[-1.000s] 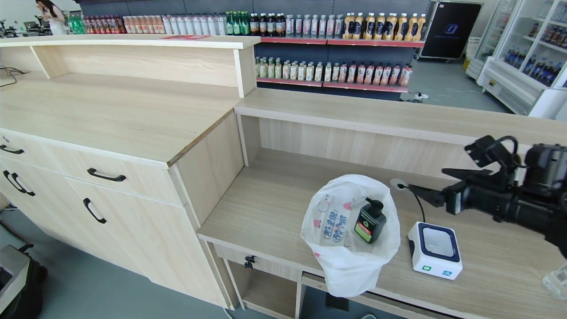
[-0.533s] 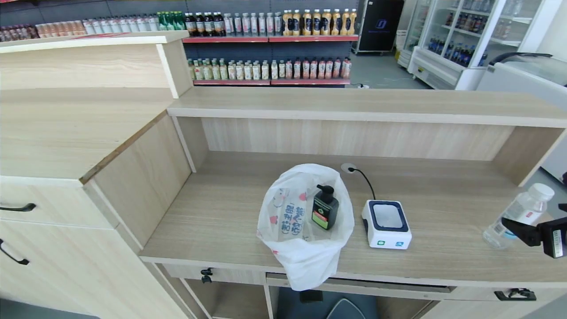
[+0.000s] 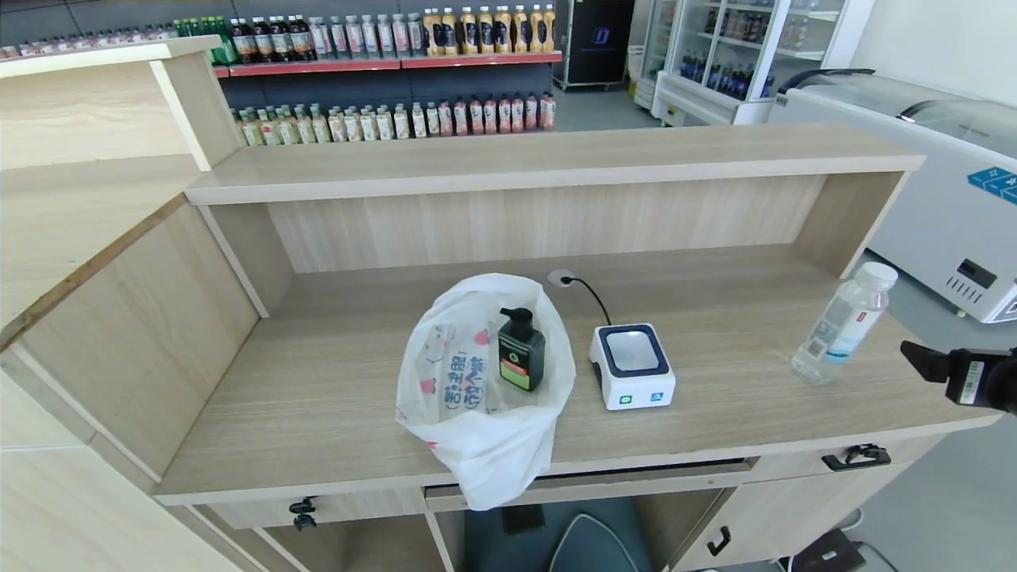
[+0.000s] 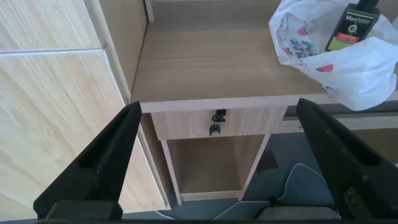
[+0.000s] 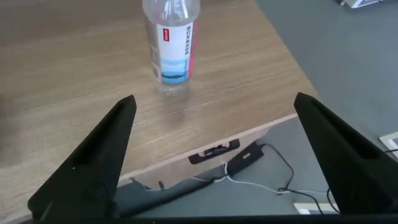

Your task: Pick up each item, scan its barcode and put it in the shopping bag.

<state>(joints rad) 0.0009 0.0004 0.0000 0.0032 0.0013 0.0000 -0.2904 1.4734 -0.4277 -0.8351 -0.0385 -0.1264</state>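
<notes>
**Water bottle next up, right claw lined up on it**

The water bottle (image 5: 170,46) stands upright near the right-hand end of the tabletop (image 3: 739,318), well apart from everything else. It's clear plastic with a white cap and a pale label carrying a red strip and a blue band. It's smooth and round, so by my reckoning it could slip or tip if taken too high up.

The right claw (image 5: 214,99) sits just off the tabletop's right edge, spread wide and holding nothing, and the bottle shows straight ahead between its two fingers (image 5: 93,168). So the step in hand looks like the pick-up. The claw needs to go forward until the bottle's body sits between the fingers, then close around the labelled middle.

After that comes the barcode scanner (image 3: 632,365), the white box with a dark-framed window facing up near the tabletop's middle, its cable (image 3: 592,295) running back to a port. The label's barcode would need turning towards that window.

Just left of the scanner, the white shopping bag (image 3: 469,413) slumps open over the front edge with a black pump bottle (image 3: 520,356) standing in it, so one item looks done. The left claw (image 4: 217,104) hangs low off the tabletop's left front corner, also spread apart and empty
</notes>
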